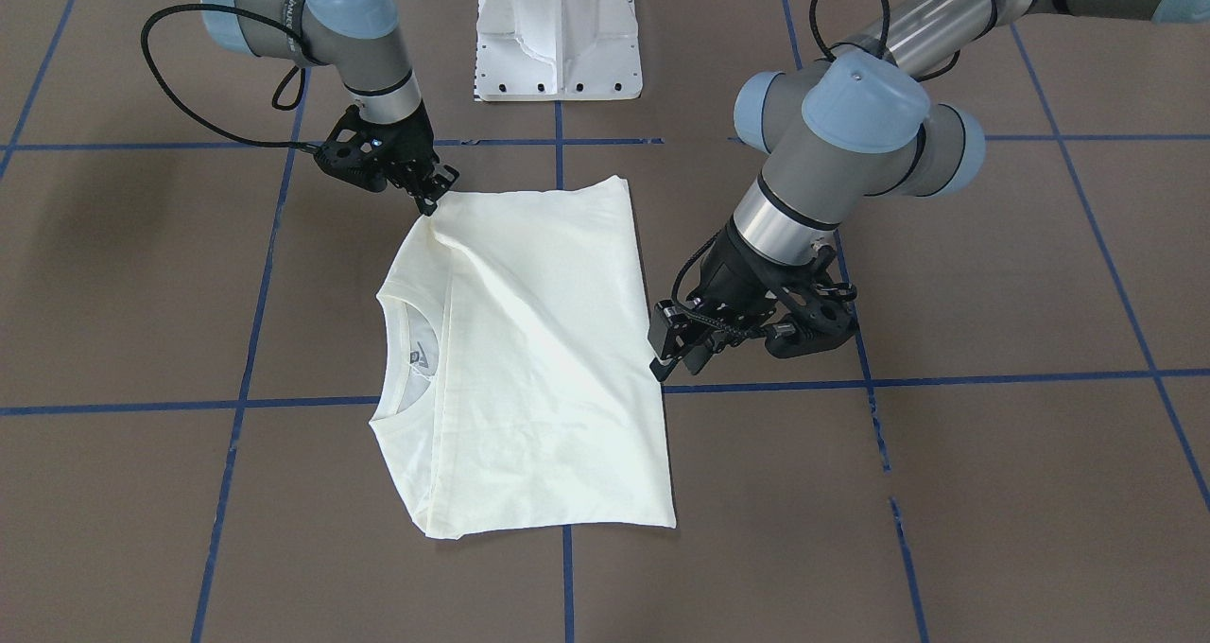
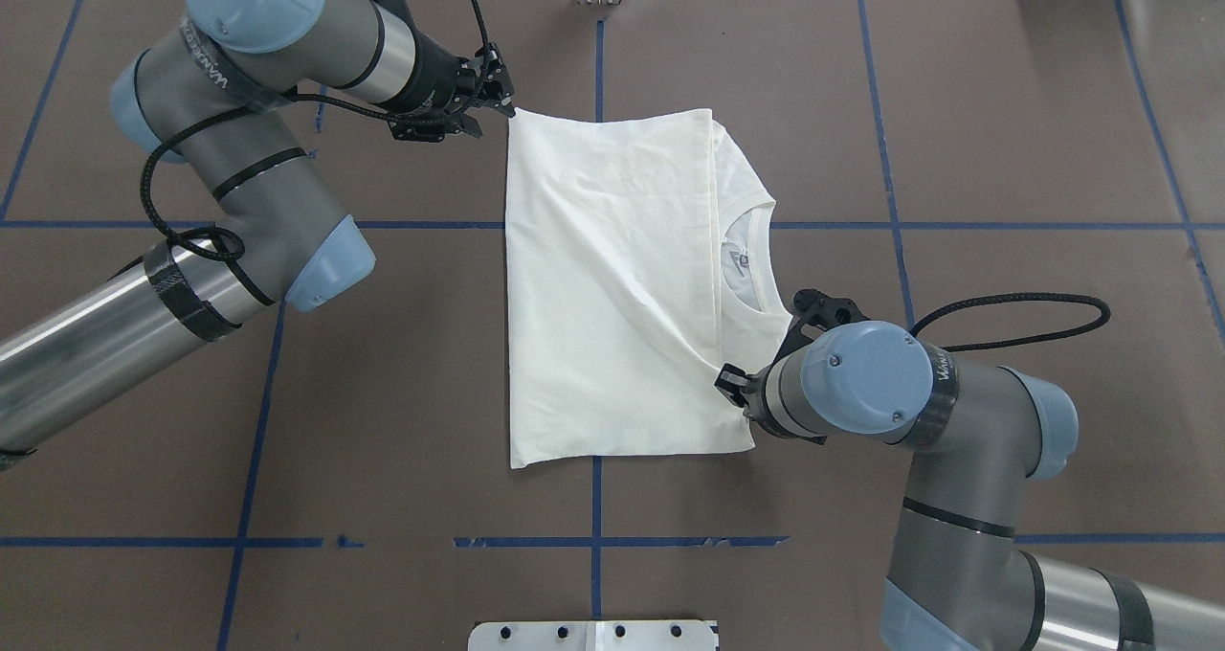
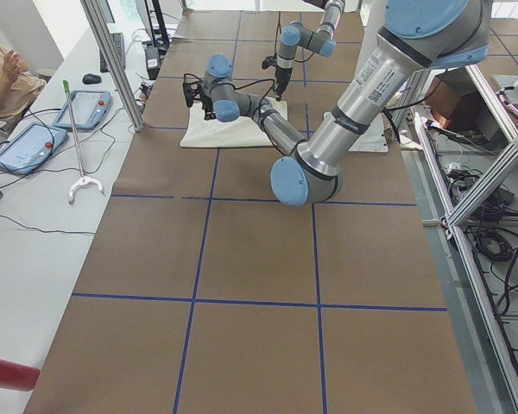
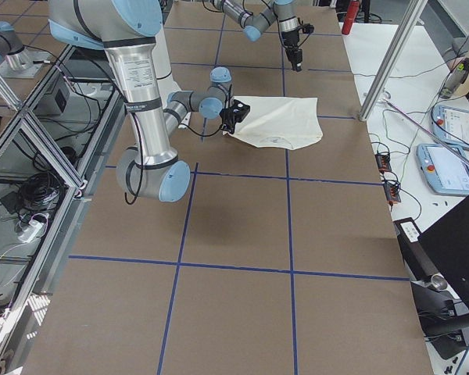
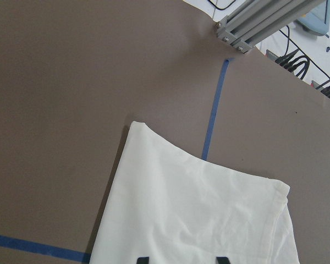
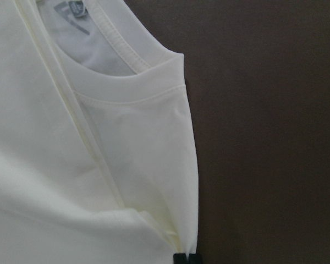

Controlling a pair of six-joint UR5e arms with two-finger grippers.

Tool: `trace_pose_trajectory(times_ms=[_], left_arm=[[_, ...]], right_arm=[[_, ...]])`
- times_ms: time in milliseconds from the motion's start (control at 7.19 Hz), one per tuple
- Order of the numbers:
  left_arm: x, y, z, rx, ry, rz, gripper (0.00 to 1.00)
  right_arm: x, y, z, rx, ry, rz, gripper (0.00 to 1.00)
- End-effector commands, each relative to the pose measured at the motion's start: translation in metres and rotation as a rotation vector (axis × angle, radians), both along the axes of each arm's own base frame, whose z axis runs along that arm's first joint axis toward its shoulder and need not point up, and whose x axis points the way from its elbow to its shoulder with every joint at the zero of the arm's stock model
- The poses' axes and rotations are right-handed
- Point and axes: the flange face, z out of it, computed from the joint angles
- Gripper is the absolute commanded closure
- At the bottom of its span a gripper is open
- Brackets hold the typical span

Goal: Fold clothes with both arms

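The right gripper (image 1: 433,195) is clamped tight on an edge of the T-shirt (image 1: 539,340). Its tips meet through the cloth, with the collar (image 6: 126,91) near them and creases fanning out from the bite. It probably hasn't caught every layer, though that is hard to tell. Across the garment, the left gripper (image 1: 677,348) hovers over the opposite edge, fingers spread and empty. Between the two, the shirt lies folded on the table (image 1: 993,492). A one-sided pull could drag the fold open, thin fabric might slip from so small a bite, or the left could catch only the top layer.
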Motion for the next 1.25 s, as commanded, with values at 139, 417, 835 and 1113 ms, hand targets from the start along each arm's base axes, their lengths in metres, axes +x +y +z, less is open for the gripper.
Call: trace_pose_trajectory(times_ms=[139,417,835,1113], left_arm=[[0.0,0.0,0.001,-0.006,0.001,-0.003,0.5],[0.001,0.0,0.001,-0.006,0.001,-0.002,0.5],[0.002,0.0,0.003,-0.01,-0.002,-0.005,0.5],[0.002,0.001,0.002,-0.008,-0.001,-0.007,0.5]], right_arm=[[0.0,0.001,0.007,-0.011,0.013,0.015,1.0],[-0.004,0.002,0.004,-0.029,0.004,0.031,0.6],[-0.014,0.014,0.007,-0.014,0.017,0.101,0.33],[-0.018,0.02,0.008,-0.006,0.022,0.096,0.32]])
